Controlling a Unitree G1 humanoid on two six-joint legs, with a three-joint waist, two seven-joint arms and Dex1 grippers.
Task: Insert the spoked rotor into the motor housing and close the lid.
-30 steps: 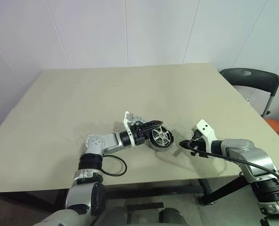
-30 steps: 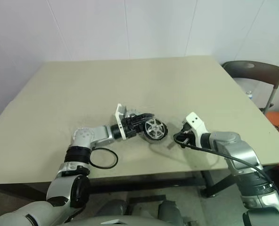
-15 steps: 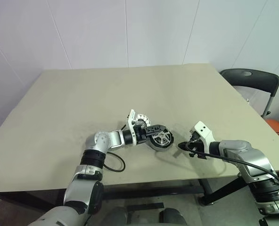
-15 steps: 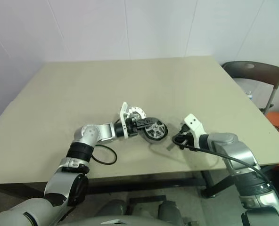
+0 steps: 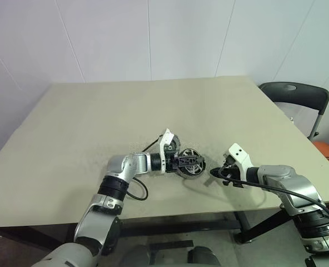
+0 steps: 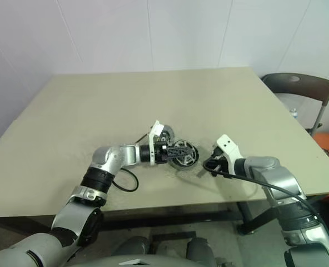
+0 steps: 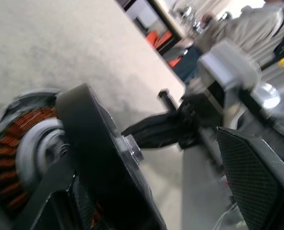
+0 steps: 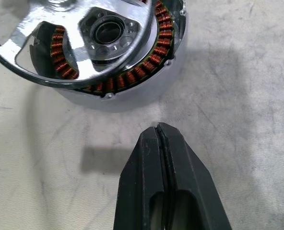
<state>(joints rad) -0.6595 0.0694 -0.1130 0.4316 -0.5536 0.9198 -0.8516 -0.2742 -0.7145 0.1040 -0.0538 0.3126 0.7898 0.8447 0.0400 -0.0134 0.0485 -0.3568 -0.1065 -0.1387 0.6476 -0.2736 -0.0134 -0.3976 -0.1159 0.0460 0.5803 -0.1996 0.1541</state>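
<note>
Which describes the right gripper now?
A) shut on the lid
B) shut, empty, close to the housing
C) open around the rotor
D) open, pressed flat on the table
B: in the right wrist view the right gripper has its two black fingers pressed together with nothing between them, just short of the motor housing, over bare table.

My desk (image 5: 98,111) has a plain beige top with a few scuffed patches. Behind it stand white panelled walls (image 5: 153,39) under soft, even light. A dark grey chair (image 5: 298,94) waits at my right, beside something orange (image 5: 328,153), perhaps a wheel.
</note>
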